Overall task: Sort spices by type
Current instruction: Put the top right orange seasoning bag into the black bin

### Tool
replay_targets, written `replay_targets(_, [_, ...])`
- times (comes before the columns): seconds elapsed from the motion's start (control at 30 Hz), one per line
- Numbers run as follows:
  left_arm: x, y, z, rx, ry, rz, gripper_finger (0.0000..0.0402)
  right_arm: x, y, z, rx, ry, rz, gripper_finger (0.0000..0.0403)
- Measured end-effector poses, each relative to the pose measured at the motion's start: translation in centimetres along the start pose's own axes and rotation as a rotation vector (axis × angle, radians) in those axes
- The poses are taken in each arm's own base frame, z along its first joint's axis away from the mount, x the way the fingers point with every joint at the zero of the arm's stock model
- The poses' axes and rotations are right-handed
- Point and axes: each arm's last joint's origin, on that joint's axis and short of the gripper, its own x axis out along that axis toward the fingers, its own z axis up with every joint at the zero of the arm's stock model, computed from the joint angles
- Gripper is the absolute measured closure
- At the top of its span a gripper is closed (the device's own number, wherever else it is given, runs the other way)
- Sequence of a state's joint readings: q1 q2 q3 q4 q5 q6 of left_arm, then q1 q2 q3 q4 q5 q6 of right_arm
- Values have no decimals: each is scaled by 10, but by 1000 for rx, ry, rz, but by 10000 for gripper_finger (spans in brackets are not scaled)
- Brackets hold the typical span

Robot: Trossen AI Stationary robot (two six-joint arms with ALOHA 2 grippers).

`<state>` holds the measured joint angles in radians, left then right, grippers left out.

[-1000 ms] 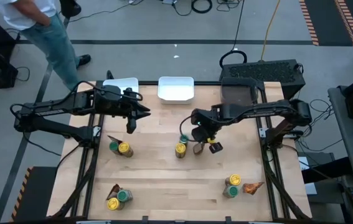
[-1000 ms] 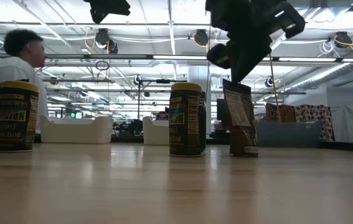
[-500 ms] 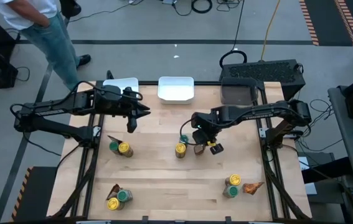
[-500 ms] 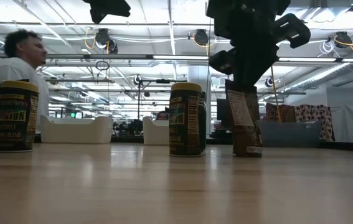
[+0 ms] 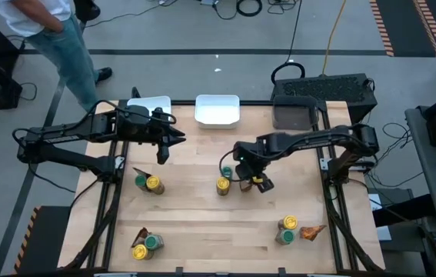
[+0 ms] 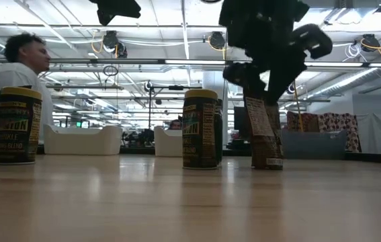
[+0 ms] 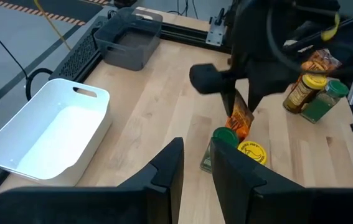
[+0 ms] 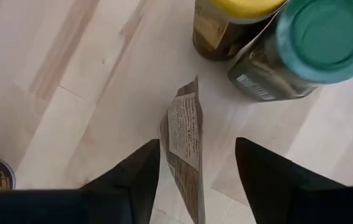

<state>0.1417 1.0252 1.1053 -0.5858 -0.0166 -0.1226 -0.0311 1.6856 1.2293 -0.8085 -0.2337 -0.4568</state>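
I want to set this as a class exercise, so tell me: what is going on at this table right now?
A two-armed robot is sorting spices. The right gripper, fingers apart, sits over a brown-orange packet standing upright on the wooden table, beside a yellow-lidded jar and a green-lidded jar near the middle. The left gripper waits above the table near a white tray. Three more mixed clusters of jars and packets sit at the left, front left and front right. A person stands beyond the table.
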Motion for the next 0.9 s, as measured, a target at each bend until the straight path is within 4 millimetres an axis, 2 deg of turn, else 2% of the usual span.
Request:
replay_targets(0.37, [0,0,0,0,1,0,317,47,-10,-4,30,114,61,217])
replay_targets(0.57, [0,0,0,0,4,0,317,57,-12,-5,57,130,67,234])
replay_targets(0.7, [0,0,-1,0,7,1,317,57,-12,-5,61,132,68,275])
replay_targets(0.9, [0,0,-1,0,7,1,317,57,-11,-6,90,139,82,372])
